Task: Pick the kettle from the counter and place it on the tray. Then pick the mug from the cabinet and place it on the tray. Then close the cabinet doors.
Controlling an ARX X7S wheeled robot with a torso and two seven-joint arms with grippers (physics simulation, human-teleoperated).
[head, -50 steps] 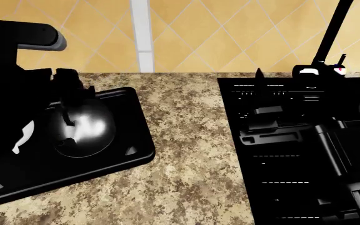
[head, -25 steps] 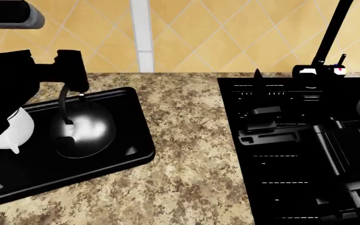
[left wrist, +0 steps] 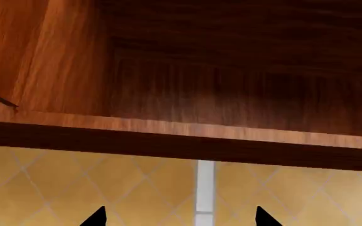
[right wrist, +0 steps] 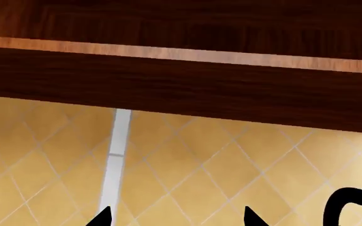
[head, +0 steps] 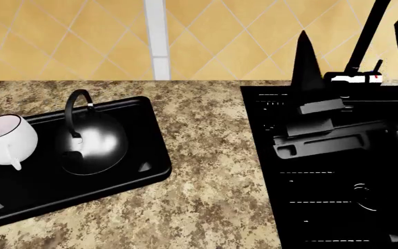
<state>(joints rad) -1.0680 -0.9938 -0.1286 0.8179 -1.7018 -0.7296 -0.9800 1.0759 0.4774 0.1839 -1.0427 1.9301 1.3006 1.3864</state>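
- Where the speckled beige-and-brown granite-look worktop (head: 206,207) meets the tiled wall, the glossy black rectangular tray (head: 154,171) with a raised rim lies at the left of the head view, two small triangular marks showing on it.
- Squat round glossy dark-metal kettle (head: 91,142): stands upright on the tray, its thin arched handle up, free of any gripper.
- Small white mug (head: 5,140) with a pale pinkish inside: stands upright on the tray just beside the kettle, on its left, a small loop handle at its lower side; whether the two touch cannot be told.
- Glossy black sink (head: 323,171) with drainer grooves: fills the right of the head view, set into the worktop and well apart from the tray; a thin black tap rises behind it.
- Right gripper (right wrist: 176,217): only two dark finger points enter its wrist view, standing clearly apart with nothing between them; in the head view dark pointed parts rise over the sink.
- Left gripper (left wrist: 181,219): likewise two dark finger points spread wide, nothing held; it does not show in the head view.
- Reddish-brown wooden cabinet (left wrist: 231,94): the left wrist view looks up into its open interior above the yellow diamond-tiled wall (right wrist: 187,160); the right wrist view shows its dark lower edge.
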